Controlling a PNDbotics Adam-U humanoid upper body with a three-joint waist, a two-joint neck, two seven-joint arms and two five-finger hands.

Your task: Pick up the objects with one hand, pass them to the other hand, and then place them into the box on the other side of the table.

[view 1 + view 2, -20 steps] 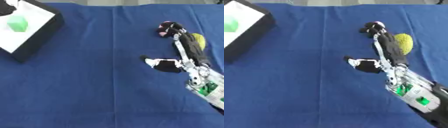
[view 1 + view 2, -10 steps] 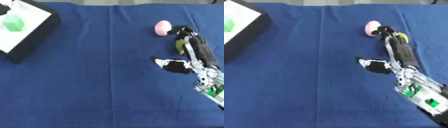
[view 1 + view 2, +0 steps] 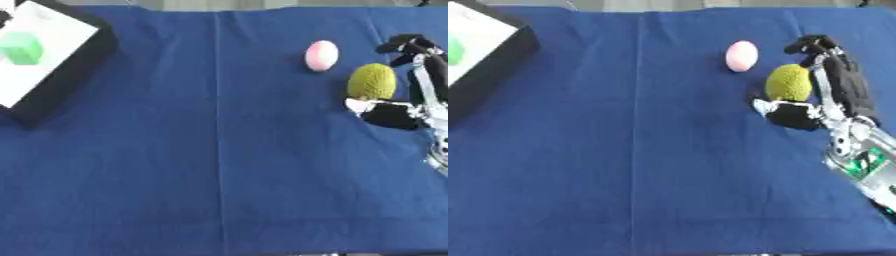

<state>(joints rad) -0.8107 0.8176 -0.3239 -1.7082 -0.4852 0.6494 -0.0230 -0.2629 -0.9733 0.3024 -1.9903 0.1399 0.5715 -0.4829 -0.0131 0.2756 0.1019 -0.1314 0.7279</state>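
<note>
Drawing back toward the far right, the right hand [image 3: 833,95] has its fingers [image 3: 820,47] spread around the yellow-green ball [image 3: 788,83] without closing, the pink egg [image 3: 741,55] waits beside it, and only a green block [image 3: 21,48] sits in the box [image 3: 66,75] far left.

Even, fairly bright light falls on the blue cloth-covered surface [image 3: 219,150], with no hard glare on the fabric. Shadows are soft and short: a faint dark patch sits just left of the yellow-green knobbly ball [image 3: 788,83] and under the pink egg-shaped object [image 3: 321,55]. The white inside of the black-walled box [image 3: 52,37] is nearly washed out. Both views are soft throughout, and the right hand [image 3: 833,95] shows smeared edges.
</note>
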